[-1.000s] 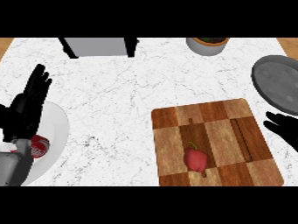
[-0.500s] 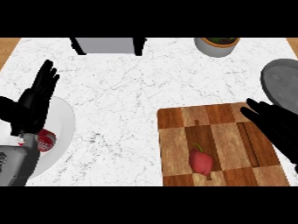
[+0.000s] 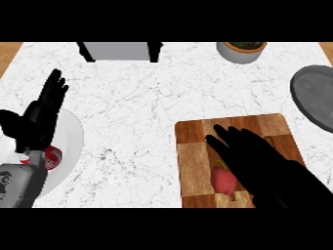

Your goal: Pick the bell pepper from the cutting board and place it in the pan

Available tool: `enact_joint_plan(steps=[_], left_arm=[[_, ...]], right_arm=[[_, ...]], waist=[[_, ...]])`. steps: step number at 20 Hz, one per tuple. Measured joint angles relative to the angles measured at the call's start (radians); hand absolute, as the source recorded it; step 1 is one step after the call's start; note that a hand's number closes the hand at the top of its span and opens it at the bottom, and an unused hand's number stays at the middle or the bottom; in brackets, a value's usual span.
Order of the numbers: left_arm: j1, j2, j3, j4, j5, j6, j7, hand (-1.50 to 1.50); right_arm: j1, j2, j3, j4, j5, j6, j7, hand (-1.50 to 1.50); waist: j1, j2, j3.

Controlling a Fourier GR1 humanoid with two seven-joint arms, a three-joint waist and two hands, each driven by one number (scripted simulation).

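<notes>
A red bell pepper (image 3: pixel 224 179) lies on the wooden cutting board (image 3: pixel 195 146) near its front edge. My right hand (image 3: pixel 259 161) is over the board with fingers straight, its palm just right of the pepper and partly covering it; it is open. The dark grey pan (image 3: pixel 326 101) sits at the right edge of the counter, beyond the board. My left hand (image 3: pixel 35 119) rests open at the left, fingers up, over a white plate.
A white plate (image 3: pixel 72 134) with a red and white object (image 3: pixel 51 157) lies under the left hand. A grey pot with a plant (image 3: pixel 241 51) and a grey box (image 3: pixel 120 50) stand at the counter's back edge.
My right hand has moved left from the board's right side to over the board, beside the pepper. The view has shifted slightly. The left hand stays put.
</notes>
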Motion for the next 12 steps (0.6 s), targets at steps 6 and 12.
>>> enact_joint_plan(steps=[6,12], left_arm=[[0.008,-0.009,0.011,-0.003,-0.011,-0.007,0.0,0.0],[0.016,-0.011,0.022,-0.013,-0.026,-0.013,0.004,0.0]], right_arm=[[0.006,0.07,0.035,0.074,0.064,0.014,0.028,-1.5],[0.02,0.115,0.044,0.156,0.147,0.031,0.027,-1.5]], waist=[[-0.005,0.0,0.001],[-0.006,0.0,0.001]])
